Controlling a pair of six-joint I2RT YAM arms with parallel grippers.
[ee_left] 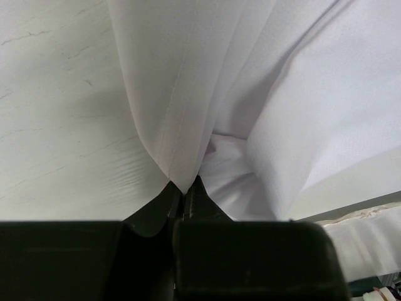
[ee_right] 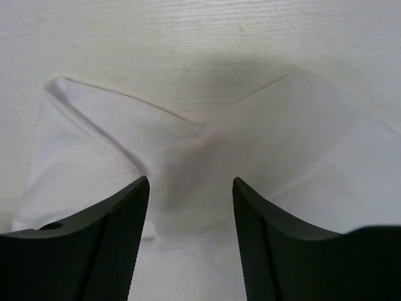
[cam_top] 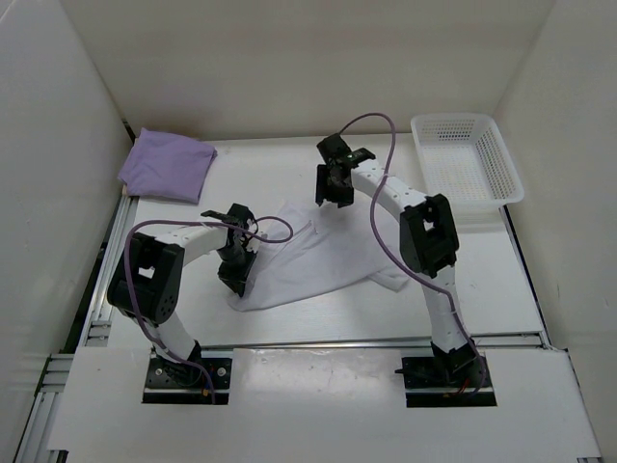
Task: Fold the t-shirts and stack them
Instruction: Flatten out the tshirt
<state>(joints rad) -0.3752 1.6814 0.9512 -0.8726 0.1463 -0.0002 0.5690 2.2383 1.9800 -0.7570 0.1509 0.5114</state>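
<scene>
A white t-shirt [cam_top: 318,256] lies rumpled in the middle of the table. My left gripper [cam_top: 234,273] is shut on its left edge, and the cloth [ee_left: 188,94] rises in folds from the closed jaws [ee_left: 185,188]. My right gripper [cam_top: 331,198] is open above the shirt's far edge, and the white cloth [ee_right: 188,157] lies flat below and between its fingers [ee_right: 191,188] without touching them. A folded lavender t-shirt [cam_top: 166,164] sits at the back left corner. The tan shirt is out of view.
A white perforated plastic basket [cam_top: 465,157] stands at the back right. White walls close in the table on the left, back and right. The arm bases sit at the near edge.
</scene>
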